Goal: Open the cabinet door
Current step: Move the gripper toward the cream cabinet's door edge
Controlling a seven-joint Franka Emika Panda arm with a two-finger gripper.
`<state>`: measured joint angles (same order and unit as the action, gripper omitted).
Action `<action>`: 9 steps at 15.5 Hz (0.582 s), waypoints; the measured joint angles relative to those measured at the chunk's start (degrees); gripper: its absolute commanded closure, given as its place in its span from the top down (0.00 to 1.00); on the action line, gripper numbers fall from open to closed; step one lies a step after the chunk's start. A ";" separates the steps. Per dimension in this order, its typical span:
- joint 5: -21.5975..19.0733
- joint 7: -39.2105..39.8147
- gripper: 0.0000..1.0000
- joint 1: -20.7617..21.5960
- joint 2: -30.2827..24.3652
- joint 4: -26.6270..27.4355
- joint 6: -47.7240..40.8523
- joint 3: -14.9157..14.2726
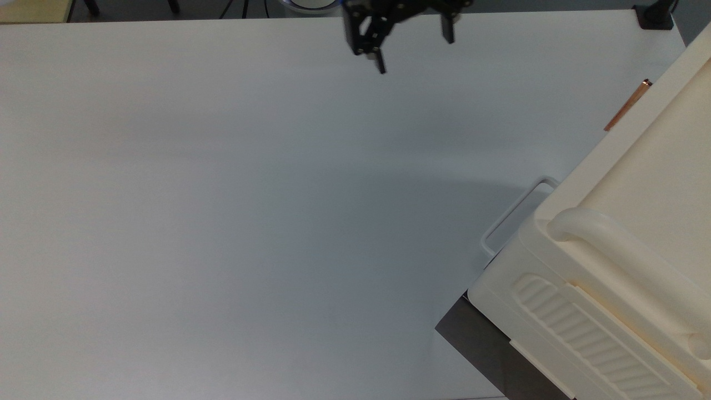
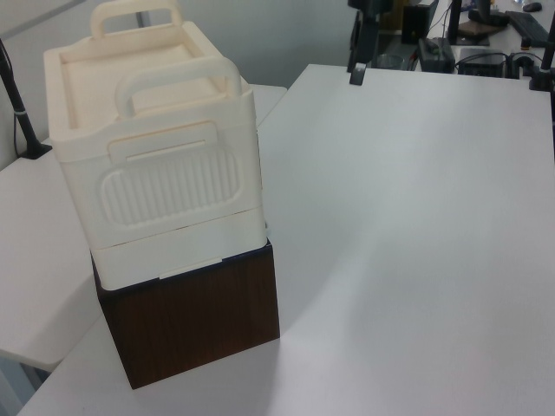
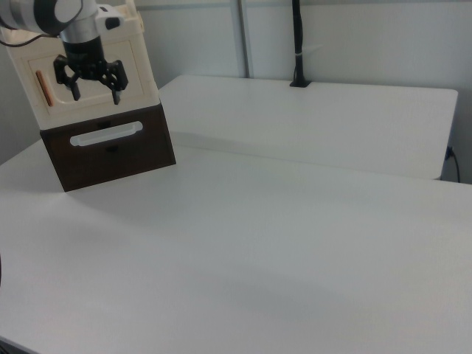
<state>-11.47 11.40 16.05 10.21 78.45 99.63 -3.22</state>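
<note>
A large cream plastic cabinet (image 2: 156, 147) with two arched carry handles on top sits on a dark brown wooden box (image 2: 192, 322), at a corner of the white tabletop (image 1: 233, 211): the bottom right corner in the top view, the near left corner in the left view. Its flat cream-white cabinet door (image 3: 87, 87) faces the right view's camera and lies flush with the cabinet front, closed. The slim copper-orange bar handle (image 3: 45, 88) stands upright along the door's left edge in the right view; in the top view it shows as a short slanted copper bar at the right edge of the tabletop. Below the door, a thin white wire loop handle (image 3: 105, 133) lies across the brown box front.

The black two-finger claw (image 1: 414, 49) hangs above the tabletop's far edge in the top view, fingers spread apart and grasping nothing, well apart from the cabinet there. In the right view it hangs in front of the door, fingers pointing down
</note>
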 measured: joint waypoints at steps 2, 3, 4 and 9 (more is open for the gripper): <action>0.00 2.38 0.95 3.00 0.85 -0.32 2.51 0.03; 0.02 3.23 0.93 5.14 1.33 -0.40 4.48 0.03; 0.15 3.48 0.92 6.57 1.62 -0.42 6.20 0.04; 0.61 4.94 0.85 10.85 2.97 -0.51 15.27 0.08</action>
<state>-10.87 16.34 26.90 13.18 77.94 114.90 -3.14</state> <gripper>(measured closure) 0.110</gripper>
